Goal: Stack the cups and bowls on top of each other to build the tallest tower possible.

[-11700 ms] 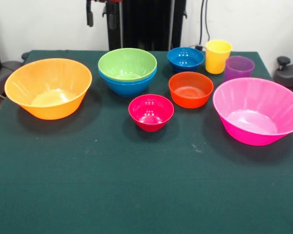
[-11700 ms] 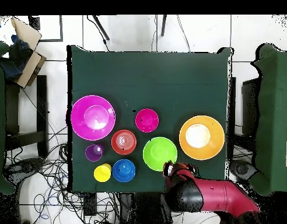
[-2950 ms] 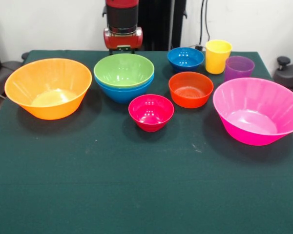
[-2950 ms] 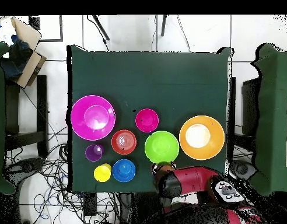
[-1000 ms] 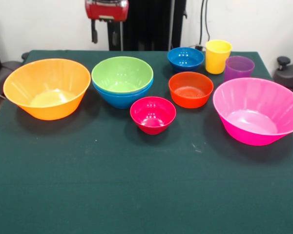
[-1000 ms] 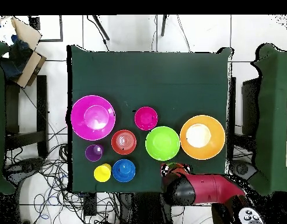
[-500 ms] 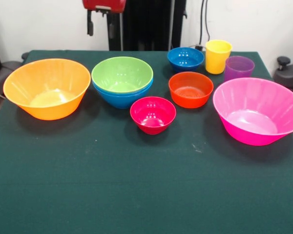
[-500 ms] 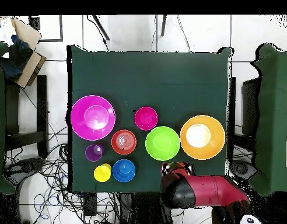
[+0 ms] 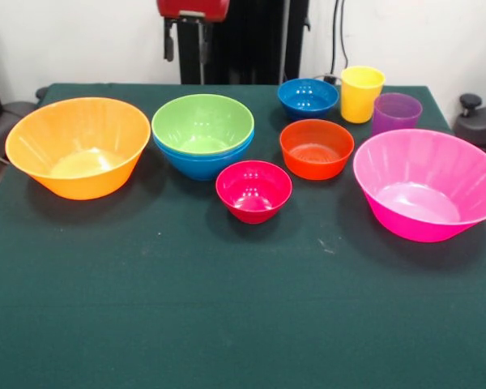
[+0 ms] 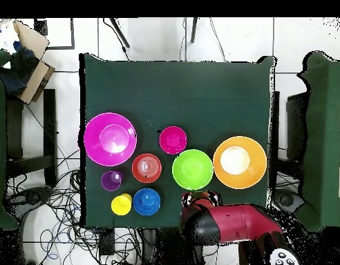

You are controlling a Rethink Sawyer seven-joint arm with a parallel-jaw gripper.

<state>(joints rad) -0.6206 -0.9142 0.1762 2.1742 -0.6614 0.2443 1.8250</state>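
Observation:
The large orange bowl (image 9: 78, 146) (image 10: 239, 162) stands at the left, the large pink bowl (image 9: 425, 182) (image 10: 110, 139) at the right. A green bowl (image 9: 202, 121) (image 10: 192, 169) sits nested in a light blue bowl (image 9: 204, 163). In front of it is the crimson bowl (image 9: 253, 189) (image 10: 173, 140); beside it are the orange-red bowl (image 9: 316, 148) (image 10: 146, 168) and the dark blue bowl (image 9: 308, 97) (image 10: 146, 201). The yellow cup (image 9: 361, 93) (image 10: 121, 204) and purple cup (image 9: 396, 112) (image 10: 111, 181) stand upright at the back right. My gripper (image 9: 185, 44) (image 10: 199, 200) hangs open and empty behind the green bowl. No tower shows.
The green table (image 9: 227, 308) (image 10: 180, 90) has a wide bare stretch on the side away from my arm. A cardboard box (image 10: 26, 59) and cables (image 10: 62, 207) lie on the floor beside the table.
My gripper has shifted a little to the right in the front view behind the green bowl. No bowl or cup has moved over the last second.

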